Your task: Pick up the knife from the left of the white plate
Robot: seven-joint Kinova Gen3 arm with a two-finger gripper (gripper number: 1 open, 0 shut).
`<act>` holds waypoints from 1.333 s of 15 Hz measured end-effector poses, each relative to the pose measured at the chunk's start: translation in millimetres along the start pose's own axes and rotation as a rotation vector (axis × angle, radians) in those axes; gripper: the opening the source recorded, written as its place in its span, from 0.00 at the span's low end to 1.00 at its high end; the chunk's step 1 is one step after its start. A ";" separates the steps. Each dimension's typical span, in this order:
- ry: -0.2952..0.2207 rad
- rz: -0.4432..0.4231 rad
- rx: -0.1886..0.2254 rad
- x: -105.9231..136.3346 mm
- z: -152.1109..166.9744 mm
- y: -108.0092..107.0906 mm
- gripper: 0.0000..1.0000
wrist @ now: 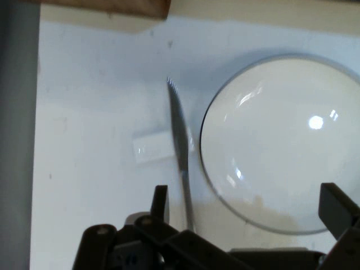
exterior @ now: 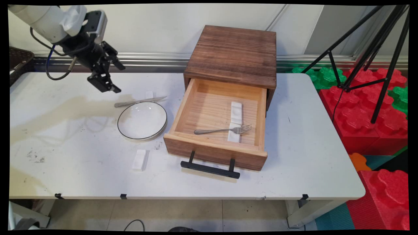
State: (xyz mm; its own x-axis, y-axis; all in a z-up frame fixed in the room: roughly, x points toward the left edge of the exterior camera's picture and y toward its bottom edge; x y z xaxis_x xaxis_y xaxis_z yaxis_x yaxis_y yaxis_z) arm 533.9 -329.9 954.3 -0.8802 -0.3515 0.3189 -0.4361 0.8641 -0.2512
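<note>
My gripper (exterior: 112,76) hangs open above the table's back left, empty, a little up and left of a metal knife (exterior: 139,101). The knife lies flat with its blade resting on a small white rest (exterior: 149,94), just behind a white plate with a dark rim (exterior: 142,120). In the hand view the knife (wrist: 181,146) runs up between my fingers (wrist: 160,203), with the rest (wrist: 153,147) to its left and the plate (wrist: 284,140) to its right.
A wooden box (exterior: 232,55) stands at centre with its drawer (exterior: 215,148) pulled out; a fork (exterior: 223,130) lies on a white rest (exterior: 235,120) inside. Another white rest (exterior: 139,160) lies near the front edge. A dark basket (exterior: 18,60) sits far left; a tripod (exterior: 375,49) stands right.
</note>
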 end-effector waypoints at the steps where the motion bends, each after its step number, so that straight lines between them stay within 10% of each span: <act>1: -0.017 0.006 0.001 -6.2 5.1 -3.1 1.00; 20: -0.131 -0.037 -0.016 -57.6 118.0 -57.8 1.00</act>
State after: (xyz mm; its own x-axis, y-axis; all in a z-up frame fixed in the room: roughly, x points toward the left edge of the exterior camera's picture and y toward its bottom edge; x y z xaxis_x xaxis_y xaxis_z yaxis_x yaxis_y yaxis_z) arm 587.7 -402.1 842.7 -0.8810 -0.4262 0.2052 -0.4664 0.8551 -0.2264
